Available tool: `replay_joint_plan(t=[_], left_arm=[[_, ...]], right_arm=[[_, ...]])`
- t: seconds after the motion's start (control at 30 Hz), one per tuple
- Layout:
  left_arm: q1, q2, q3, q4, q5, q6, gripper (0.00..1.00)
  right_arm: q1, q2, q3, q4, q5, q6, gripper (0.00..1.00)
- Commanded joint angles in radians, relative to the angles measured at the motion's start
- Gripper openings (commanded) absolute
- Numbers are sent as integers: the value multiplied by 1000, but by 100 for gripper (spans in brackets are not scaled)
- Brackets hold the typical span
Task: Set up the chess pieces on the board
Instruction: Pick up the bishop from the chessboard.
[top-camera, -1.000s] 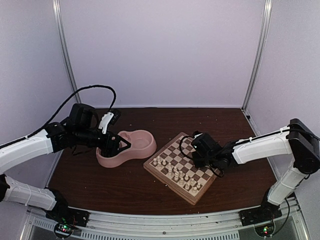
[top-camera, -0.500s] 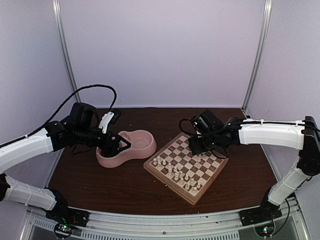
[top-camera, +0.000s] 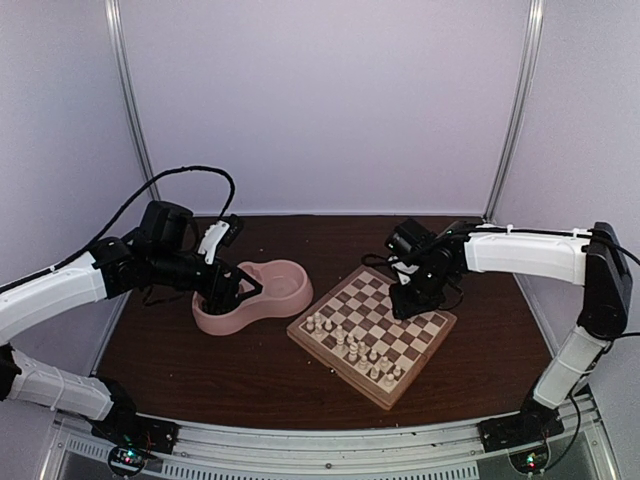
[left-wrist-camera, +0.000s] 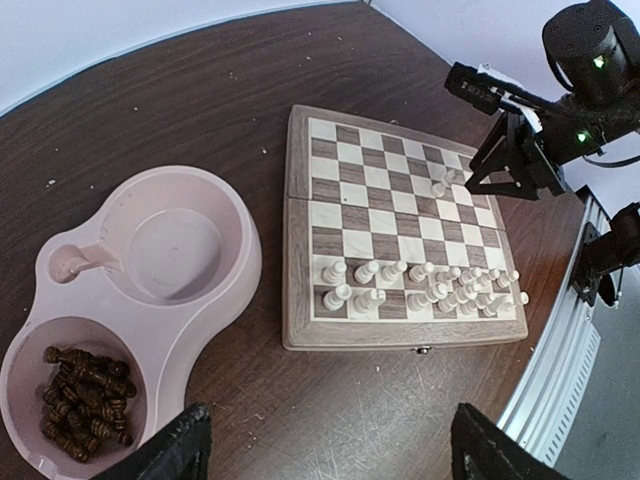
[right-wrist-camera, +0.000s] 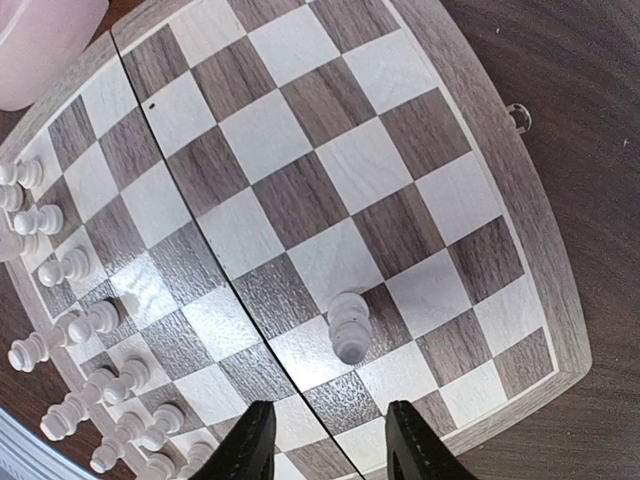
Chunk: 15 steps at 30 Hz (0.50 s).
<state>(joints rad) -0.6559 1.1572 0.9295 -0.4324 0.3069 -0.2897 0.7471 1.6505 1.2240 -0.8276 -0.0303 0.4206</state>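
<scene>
Well, the right gripper (right-wrist-camera: 328, 440) hung low over the far side of the chessboard (right-wrist-camera: 290, 205), its jaws partly apart and holding nothing. One cream chessman (right-wrist-camera: 349, 326) stood alone just ahead of them, a few squares in from the rim. The other white pieces (left-wrist-camera: 420, 285) crowded two rows along the opposite edge, with bare squares between. The left gripper (left-wrist-camera: 330, 432) gaped wide and empty above the table beside the pink dish (left-wrist-camera: 245, 262), where dark pieces (left-wrist-camera: 85, 395) lay heaped in one bowl.
</scene>
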Motion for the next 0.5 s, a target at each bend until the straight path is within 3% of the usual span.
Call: replay_joint_plan(t=[0.0,0.47], left_arm=[[6,-8,7,0,7,12,83],[6,6,6,7,5,16,83]], right_arm=[[-14,27,16,-3,-38,-9,39],[-41,91,40,34,-28,-28,29]])
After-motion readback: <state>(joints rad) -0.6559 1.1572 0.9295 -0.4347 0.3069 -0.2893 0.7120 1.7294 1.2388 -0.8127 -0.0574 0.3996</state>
